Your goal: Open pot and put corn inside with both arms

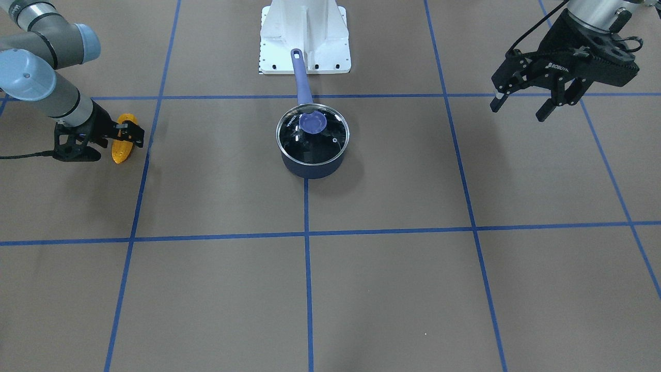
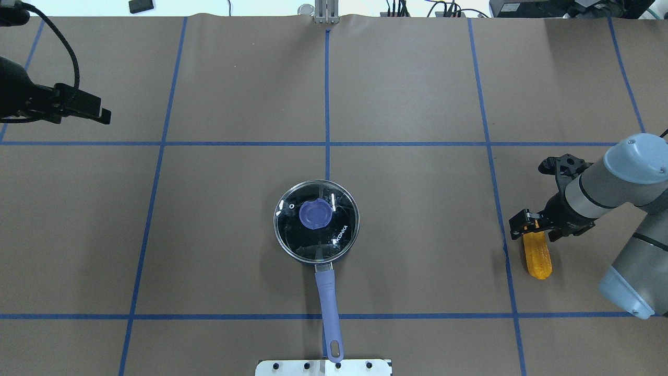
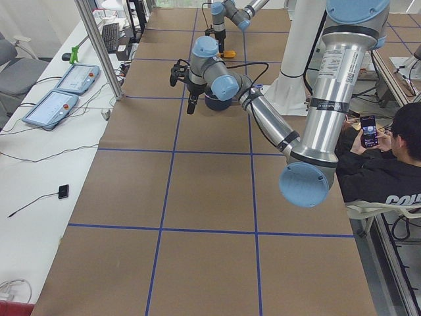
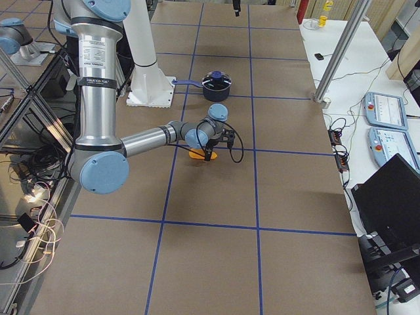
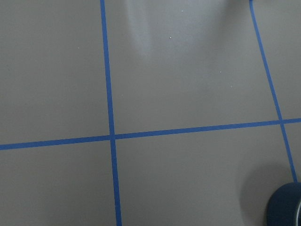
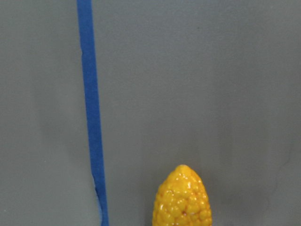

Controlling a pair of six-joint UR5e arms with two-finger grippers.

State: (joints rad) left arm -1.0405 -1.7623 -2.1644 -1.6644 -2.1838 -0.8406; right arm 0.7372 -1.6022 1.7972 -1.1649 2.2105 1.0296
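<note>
At table [image 1: 361, 289] centre: pot [image 1: 312, 161] (lid [image 1: 316, 138] on)
Left end effector [image 1: 519, 107]: spread, aloft
Right end effector [image 1: 130, 132]: astride corn [image 1: 122, 152]; grip unclear

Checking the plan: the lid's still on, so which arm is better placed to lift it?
Left. The left gripper hangs open and empty, free to go to the lid knob on the pot, while the right gripper is down at the corn.

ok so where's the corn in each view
Front-facing: the corn is far left, mid-height.
Overhead: right side, below middle.
Exterior left: top, small orange spot.
Exterior right: left of centre, small orange patch.
Left wrist: not in it.
Right wrist: bottom centre.
Shared landmark: the lidded pot, mid-table in all four exterior views.
</note>
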